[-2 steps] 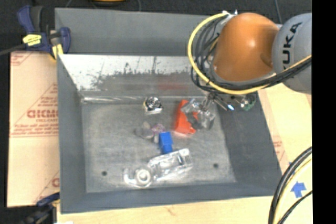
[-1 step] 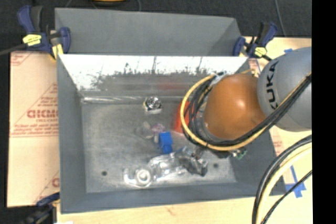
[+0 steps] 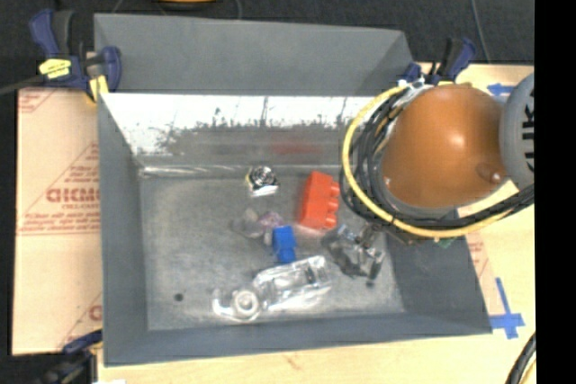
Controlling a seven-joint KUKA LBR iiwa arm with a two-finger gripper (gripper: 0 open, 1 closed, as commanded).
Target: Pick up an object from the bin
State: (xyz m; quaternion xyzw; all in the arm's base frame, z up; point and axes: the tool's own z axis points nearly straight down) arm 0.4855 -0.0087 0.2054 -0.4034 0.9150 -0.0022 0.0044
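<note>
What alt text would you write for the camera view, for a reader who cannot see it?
The robot's gripper is down in the right part of a grey metal bin, close beside an orange block. Nearby lie a small blue block, a clear plastic piece and a small black-and-white thing.

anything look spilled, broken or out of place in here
Nothing stands out. The orange block, small blue block and clear plastic piece lie loose on the floor of the bin, with the gripper low beside them.
</note>
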